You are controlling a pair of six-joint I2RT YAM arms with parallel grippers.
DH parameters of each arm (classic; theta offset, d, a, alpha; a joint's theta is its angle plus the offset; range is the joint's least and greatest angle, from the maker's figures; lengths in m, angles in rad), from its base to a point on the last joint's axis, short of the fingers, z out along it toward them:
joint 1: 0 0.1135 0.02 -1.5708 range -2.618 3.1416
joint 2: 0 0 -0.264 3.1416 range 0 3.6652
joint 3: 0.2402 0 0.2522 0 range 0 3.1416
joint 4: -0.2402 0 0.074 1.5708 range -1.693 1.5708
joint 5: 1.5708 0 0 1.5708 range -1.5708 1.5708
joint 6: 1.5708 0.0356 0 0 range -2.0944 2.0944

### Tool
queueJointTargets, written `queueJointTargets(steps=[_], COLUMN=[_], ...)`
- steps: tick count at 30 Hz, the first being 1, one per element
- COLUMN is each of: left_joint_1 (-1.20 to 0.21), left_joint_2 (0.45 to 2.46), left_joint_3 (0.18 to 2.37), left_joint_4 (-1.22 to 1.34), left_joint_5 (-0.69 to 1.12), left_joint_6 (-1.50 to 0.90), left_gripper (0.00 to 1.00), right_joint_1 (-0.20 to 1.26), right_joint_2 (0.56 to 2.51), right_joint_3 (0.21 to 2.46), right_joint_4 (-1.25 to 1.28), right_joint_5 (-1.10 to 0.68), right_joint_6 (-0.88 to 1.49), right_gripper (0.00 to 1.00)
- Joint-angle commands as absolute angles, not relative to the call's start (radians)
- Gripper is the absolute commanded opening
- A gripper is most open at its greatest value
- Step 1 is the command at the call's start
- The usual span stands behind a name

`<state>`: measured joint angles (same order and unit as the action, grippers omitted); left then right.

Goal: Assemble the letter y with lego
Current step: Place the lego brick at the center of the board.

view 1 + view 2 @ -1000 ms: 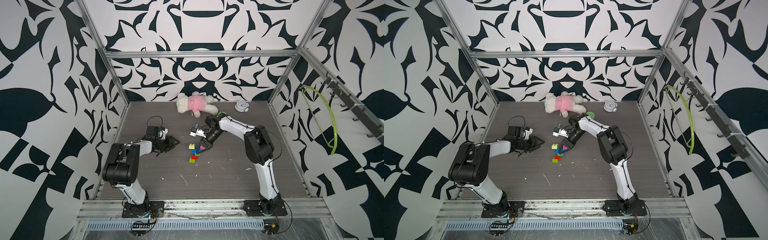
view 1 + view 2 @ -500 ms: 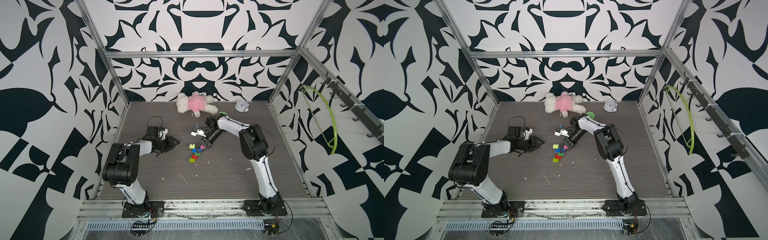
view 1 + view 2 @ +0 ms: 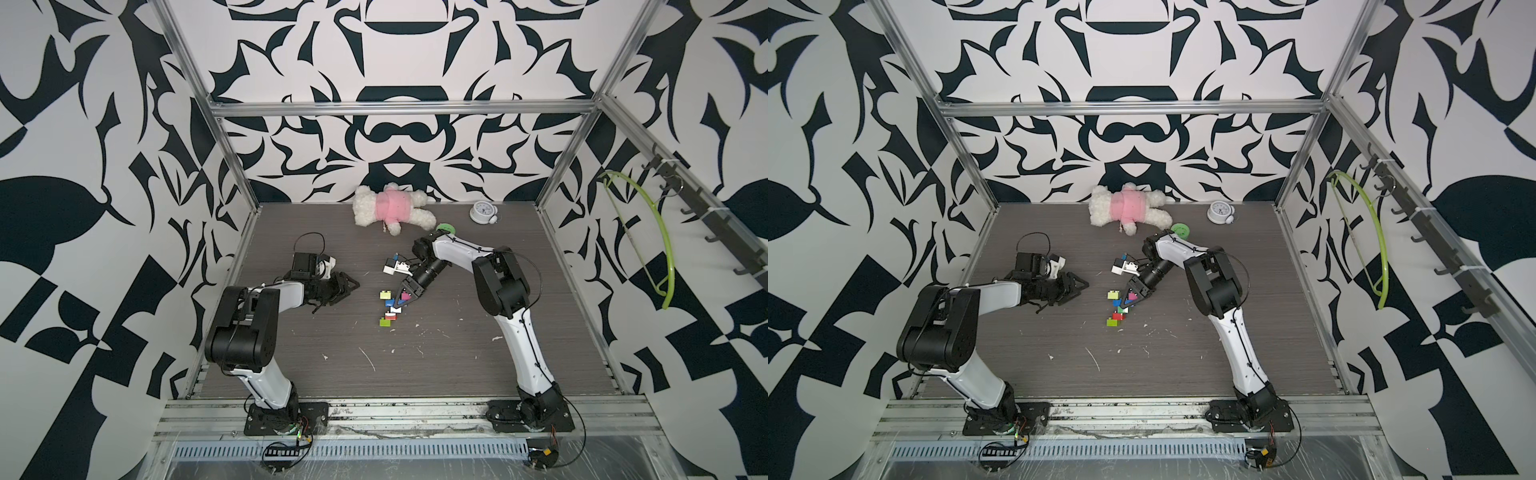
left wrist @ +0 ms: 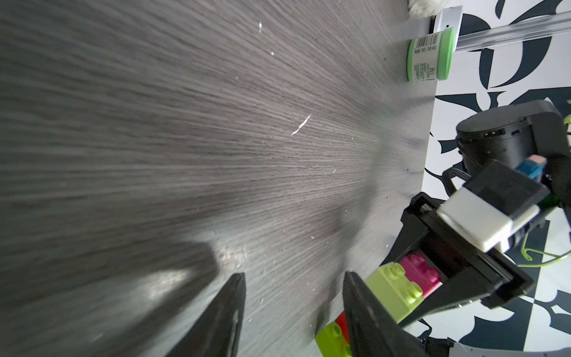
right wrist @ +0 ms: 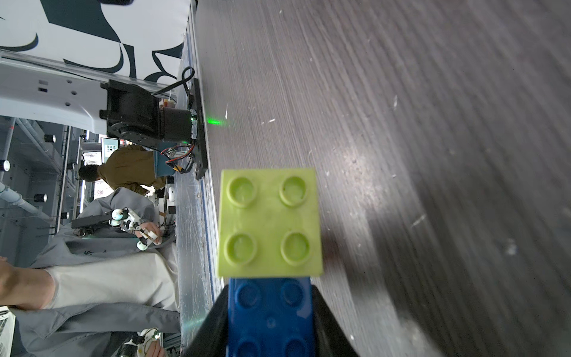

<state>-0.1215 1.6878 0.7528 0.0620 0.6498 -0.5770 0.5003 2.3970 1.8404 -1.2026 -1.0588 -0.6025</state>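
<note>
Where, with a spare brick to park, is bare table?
Bare: the broad table strip between bricks and near rail; also between left gripper and plush toy. Crowded: mid-table, where the right gripper grips the blue brick; back edge by green jar and clock.

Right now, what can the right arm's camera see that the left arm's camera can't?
Only the right wrist view shows the blue brick, pinched in the right gripper, and people beyond the table's edge. Only the left wrist view shows the green jar, the pink brick, a red brick and the open, empty left gripper. Both show the grey table and yellow-green lego.
</note>
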Motion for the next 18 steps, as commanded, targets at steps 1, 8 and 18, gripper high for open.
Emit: queueJointTargets(steps=[1,8,18], left_joint_1=[-0.116,-0.117,-0.117], left_joint_2=[1.684,1.685,1.686], left_joint_3=[0.735,0.736,0.735], left_joint_4=[0.043,0.044,0.044], left_joint_5=[0.654,0.655,0.655], left_joint_6=[-0.575,-0.576,-0.577], left_gripper=[0.55,0.56,0.55], right_joint_1=[0.493,0.48,0.471], right_joint_2=[2.388,2.394,2.412], right_joint_3=[1.882,1.886,1.905], right_joint_4=[-1.27,-1.272,-1.267], right_joint_5=[-1.109,-1.081,-1.019], right_joint_6=[-0.644,-0.629,-0.594], right_gripper=[0.38,0.47,0.56])
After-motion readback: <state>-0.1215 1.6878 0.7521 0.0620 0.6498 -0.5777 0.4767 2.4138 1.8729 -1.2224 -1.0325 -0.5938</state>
